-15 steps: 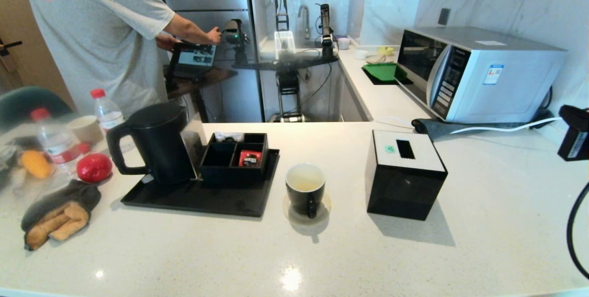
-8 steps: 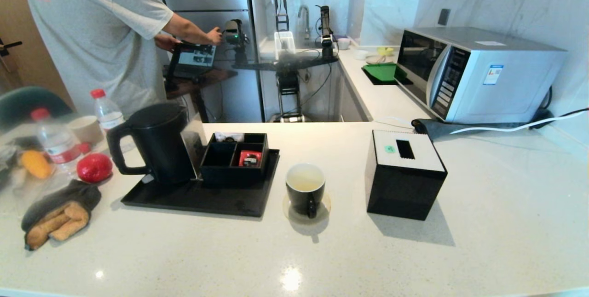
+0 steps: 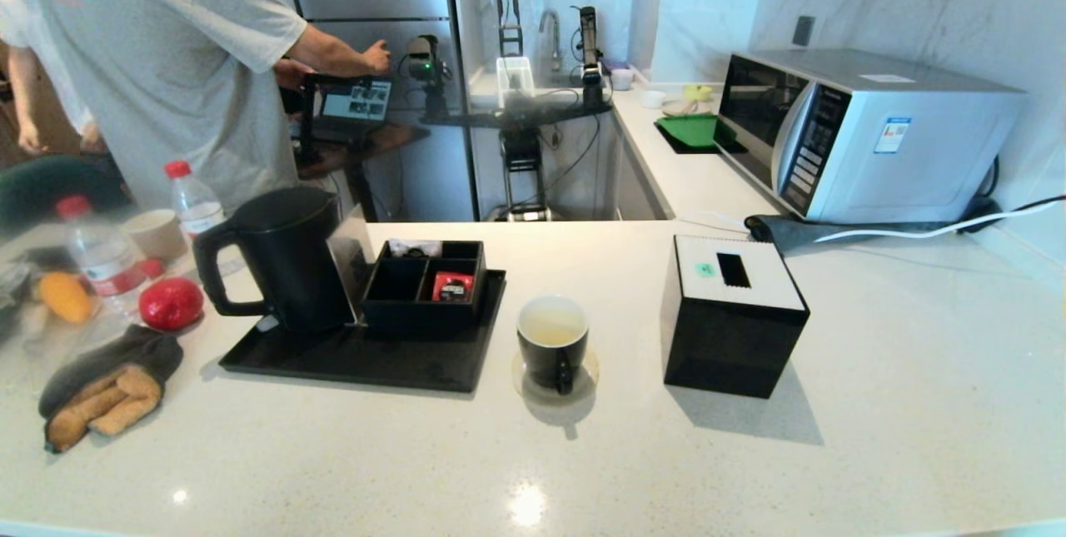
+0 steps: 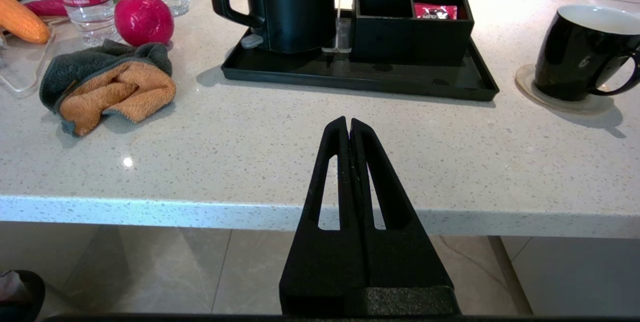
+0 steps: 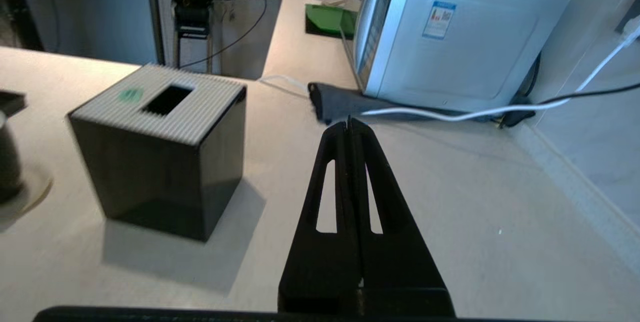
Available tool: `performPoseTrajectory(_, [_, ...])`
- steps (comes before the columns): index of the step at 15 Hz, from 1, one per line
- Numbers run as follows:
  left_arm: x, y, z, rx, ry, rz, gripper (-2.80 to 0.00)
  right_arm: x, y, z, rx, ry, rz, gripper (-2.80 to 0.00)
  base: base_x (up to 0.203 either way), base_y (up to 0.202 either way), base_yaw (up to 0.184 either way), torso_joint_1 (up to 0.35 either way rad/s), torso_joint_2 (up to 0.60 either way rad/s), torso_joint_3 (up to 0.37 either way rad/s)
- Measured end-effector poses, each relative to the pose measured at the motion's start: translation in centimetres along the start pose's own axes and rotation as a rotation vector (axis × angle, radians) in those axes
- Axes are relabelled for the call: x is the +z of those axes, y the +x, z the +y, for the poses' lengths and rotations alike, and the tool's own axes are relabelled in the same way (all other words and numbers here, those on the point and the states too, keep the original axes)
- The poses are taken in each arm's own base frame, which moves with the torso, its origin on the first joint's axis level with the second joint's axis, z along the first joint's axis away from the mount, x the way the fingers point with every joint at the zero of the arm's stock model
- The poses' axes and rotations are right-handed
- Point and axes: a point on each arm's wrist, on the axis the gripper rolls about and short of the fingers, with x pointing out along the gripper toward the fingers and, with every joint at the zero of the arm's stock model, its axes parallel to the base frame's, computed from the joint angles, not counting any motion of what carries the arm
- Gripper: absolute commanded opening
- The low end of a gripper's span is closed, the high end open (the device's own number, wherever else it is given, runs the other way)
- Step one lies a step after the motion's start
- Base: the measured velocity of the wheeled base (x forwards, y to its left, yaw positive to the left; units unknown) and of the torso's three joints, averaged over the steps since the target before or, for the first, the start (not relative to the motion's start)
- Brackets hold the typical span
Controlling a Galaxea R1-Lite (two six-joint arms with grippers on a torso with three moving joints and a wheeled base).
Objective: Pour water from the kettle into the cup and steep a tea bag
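Note:
The matte black kettle [image 3: 279,258] stands upright at the left end of a black tray [image 3: 333,362], lid on, handle to the left. The black cup [image 3: 552,341] sits on a pale coaster right of the tray, with faintly yellowish water [image 3: 552,327] inside. No tea bag shows. In the left wrist view my left gripper [image 4: 348,121] is shut and empty, low at the counter's front edge, short of the kettle [image 4: 295,7] and cup [image 4: 575,57]. My right gripper [image 5: 348,123] is shut and empty above the counter, right of the tissue box. Neither gripper shows in the head view.
A black compartment box [image 3: 425,287] with a red packet [image 3: 452,285] shares the tray. A black tissue box [image 3: 733,316] stands right of the cup, a microwave [image 3: 866,133] behind it. Bottles [image 3: 100,258], a red fruit [image 3: 170,302] and a cloth [image 3: 104,387] lie left. People stand behind the counter.
The black end of my right arm, at the head view's right edge a second ago, has left that view. The person behind the counter has shifted. Kettle and cup have not moved.

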Motion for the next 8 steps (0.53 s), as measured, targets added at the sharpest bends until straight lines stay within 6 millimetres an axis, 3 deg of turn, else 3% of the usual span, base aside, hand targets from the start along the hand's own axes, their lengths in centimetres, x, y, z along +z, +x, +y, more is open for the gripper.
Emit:
performPoseTrajectory(5, [0.0, 0.0, 0.0, 0.000, 0.000, 0.000, -2.80, -3.7, -6.4, 0.9, 0.062, 0.004, 0.028, -2.80, 0.000, 0.000, 0.000, 0.000, 0.00, 0.000])
performPoseTrajectory(8, [0.0, 0.0, 0.0, 0.000, -0.001, 0.000, -2.80, -6.9, -8.6, 1.2, 0.062, 0.007, 0.102, -2.80, 0.000, 0.000, 0.000, 0.000, 0.00, 0.000])
